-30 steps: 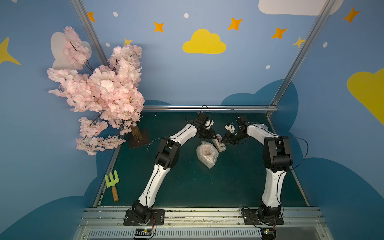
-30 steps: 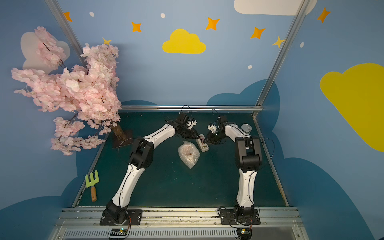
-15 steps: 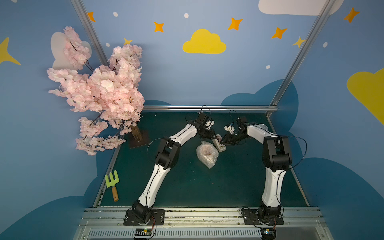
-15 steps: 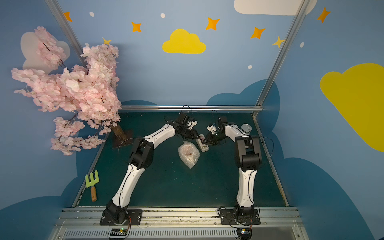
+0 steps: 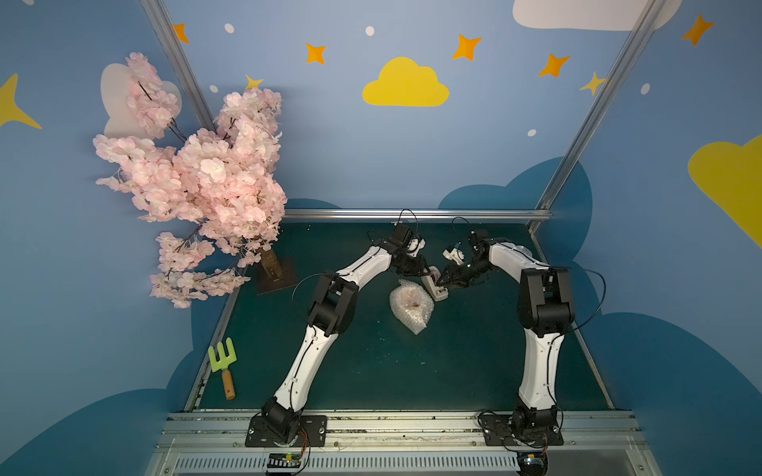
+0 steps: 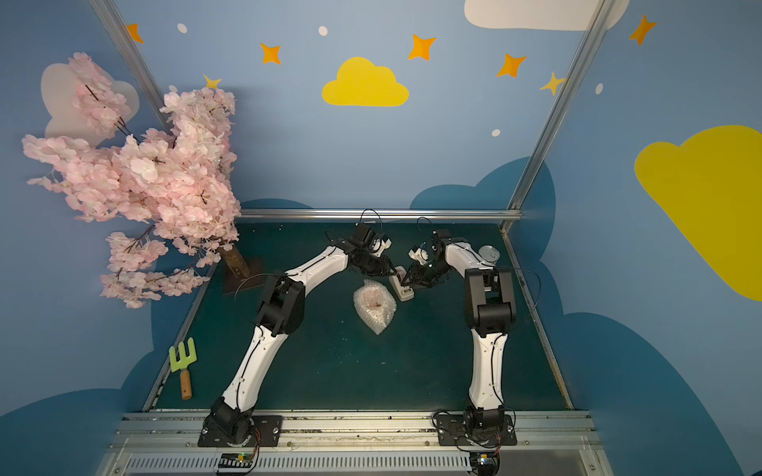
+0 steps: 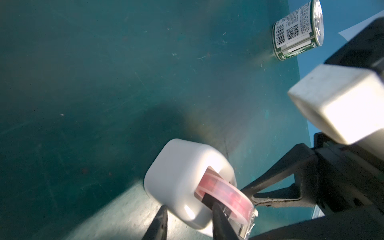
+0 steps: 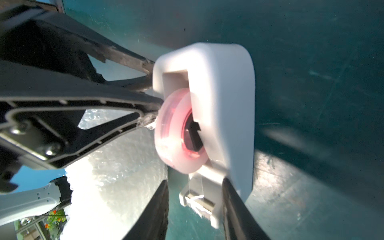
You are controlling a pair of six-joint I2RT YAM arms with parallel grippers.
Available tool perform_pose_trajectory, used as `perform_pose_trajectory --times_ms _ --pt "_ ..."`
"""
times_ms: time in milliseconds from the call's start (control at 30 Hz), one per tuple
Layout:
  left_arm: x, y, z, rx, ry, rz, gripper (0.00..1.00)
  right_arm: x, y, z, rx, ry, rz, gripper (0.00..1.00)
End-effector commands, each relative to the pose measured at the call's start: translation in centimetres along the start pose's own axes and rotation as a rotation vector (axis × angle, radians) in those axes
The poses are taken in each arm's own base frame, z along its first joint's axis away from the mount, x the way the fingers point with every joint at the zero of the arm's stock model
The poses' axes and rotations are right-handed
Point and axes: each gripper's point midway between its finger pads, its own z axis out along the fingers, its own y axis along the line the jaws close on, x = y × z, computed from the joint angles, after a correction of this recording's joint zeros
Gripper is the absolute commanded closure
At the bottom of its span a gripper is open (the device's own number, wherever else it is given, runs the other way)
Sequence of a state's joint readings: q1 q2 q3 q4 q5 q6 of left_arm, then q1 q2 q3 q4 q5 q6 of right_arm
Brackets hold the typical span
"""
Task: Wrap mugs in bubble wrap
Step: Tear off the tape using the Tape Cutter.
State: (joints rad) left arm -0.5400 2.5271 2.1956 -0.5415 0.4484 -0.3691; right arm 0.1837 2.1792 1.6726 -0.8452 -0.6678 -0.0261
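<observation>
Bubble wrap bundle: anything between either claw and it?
Only the tape dispenser, which sits beside the bubble wrap: left claw grips it, right claw straddles its cutter end, open. Nothing else visible between.

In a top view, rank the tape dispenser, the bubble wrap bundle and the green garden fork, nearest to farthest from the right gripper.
From the right gripper:
1. tape dispenser, at its fingertips.
2. bubble wrap bundle, mid-table, just toward the front.
3. garden fork, far off by the table's left edge.

A metal can (image 7: 297, 31), standing toward one o'clock, is showing a white label with a barcode and QR code; its fine print is reading as illegible.
</observation>
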Motion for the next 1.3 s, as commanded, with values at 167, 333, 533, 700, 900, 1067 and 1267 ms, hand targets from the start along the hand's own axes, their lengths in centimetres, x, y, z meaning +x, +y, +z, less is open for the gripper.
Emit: perform_pose_trajectory --times_ms 167,333,533,700,900,1067,1267 --pt "1.2 1.2 0.7 -0.037 0.039 -0.01 0.65 0.0 -0.7 0.4 -0.043 0.031 -0.012 0.57" --pt "1.3 1.2 0.7 -0.036 0.041 -0.011 0.65 0.0 -0.9 0.7 -0.04 0.045 -0.007 0.58" --pt "1.4 1.3 0.7 -0.037 0.041 -0.012 0.66 0.2 -0.5 1.3 -0.062 0.065 -0.011 0.62" --pt "1.5 1.4 0.8 -0.041 0.043 -0.012 0.66 0.4 -0.2 1.7 -0.081 0.072 -0.007 0.65" --pt "1.5 1.4 0.8 -0.039 0.043 -0.013 0.67 0.4 -0.3 1.9 -0.082 0.073 -0.001 0.65" --pt "1.6 1.4 0.8 -0.039 0.044 -0.013 0.67 0.4 -0.1 2.2 -0.102 0.073 0.009 0.67" --pt "1.6 1.4 0.8 -0.039 0.045 -0.015 0.67 0.5 0.3 2.6 -0.115 0.082 0.005 0.69"
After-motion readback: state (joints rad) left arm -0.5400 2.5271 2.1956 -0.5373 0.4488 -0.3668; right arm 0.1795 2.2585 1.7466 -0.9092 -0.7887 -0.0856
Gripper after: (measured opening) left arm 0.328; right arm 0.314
